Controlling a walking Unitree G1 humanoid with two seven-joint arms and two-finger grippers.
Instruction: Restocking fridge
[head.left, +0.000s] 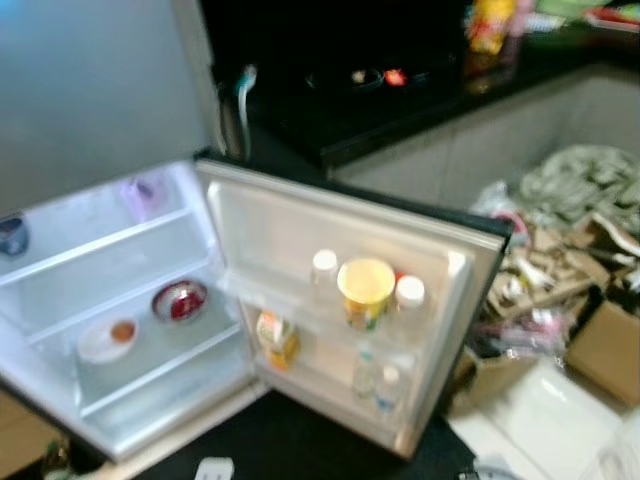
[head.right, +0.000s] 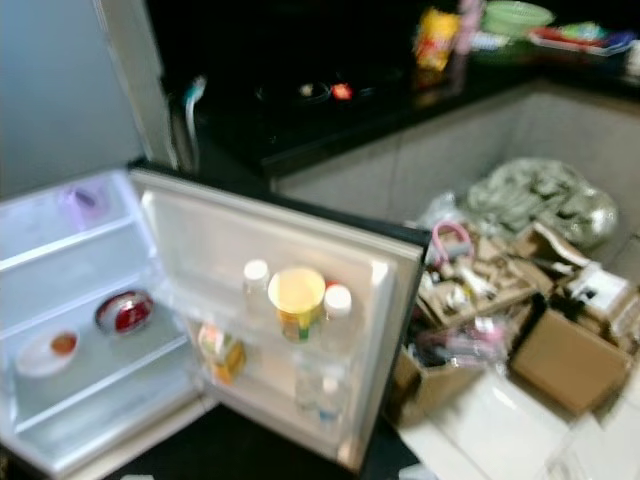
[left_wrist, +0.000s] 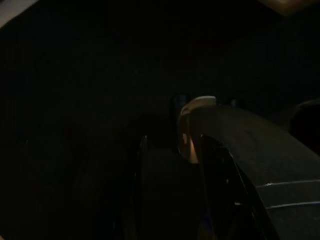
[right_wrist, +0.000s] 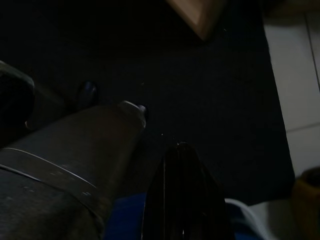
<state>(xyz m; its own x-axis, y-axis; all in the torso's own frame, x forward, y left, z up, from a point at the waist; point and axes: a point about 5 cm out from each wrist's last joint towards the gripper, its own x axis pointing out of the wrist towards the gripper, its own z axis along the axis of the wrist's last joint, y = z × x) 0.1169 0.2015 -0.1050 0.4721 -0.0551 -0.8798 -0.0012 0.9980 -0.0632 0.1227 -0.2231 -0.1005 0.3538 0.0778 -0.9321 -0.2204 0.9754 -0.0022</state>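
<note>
Both arms are moving in shade; can't tell finger state on left gripper (left_wrist: 192, 150) or right gripper (right_wrist: 160, 150). Fridge (head.left: 130, 300) stands open. Red bowl (head.left: 180, 300) and white plate (head.left: 107, 340) sit on the middle shelf. Yellow cup (head.left: 366, 290), white-capped bottles (head.left: 410, 295) and juice carton (head.left: 277, 340) in the door racks (head.left: 340, 240). Cardboard boxes (head.right: 565, 360) on the floor by the door's outer edge.

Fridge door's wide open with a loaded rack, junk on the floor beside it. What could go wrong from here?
1. The yellow cup stands among bottles on the door rack; a bump or hard swing could likely topple them.
2. Boxes and clutter on the floor beside the door's edge could snag a step.
3. Both bowls share one shelf, so placing beside them may knock one.
</note>
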